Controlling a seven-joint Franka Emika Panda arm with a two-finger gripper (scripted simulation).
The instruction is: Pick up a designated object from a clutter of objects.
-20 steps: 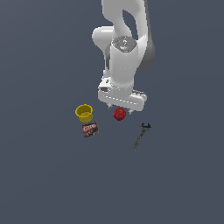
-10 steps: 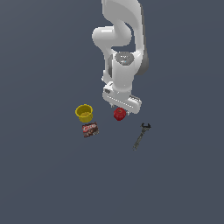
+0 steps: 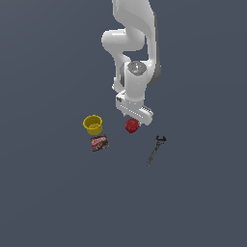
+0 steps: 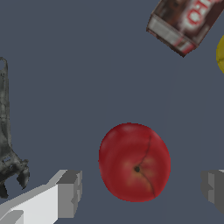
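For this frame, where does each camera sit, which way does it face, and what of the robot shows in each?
Exterior view: off the arm, raised, looking down at the floor; it shows the white arm and end effector above the red apple-like ball, with the yellow cup, packet and wrench.
Wrist view: on the wrist, looking down past both fingertips at the ball between them.
Shared: ball, packet, wrench, cup edge.

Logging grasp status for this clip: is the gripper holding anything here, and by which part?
Nothing is held. The gripper is open, its jaws on either side of the red apple with gaps showing, not touching it.
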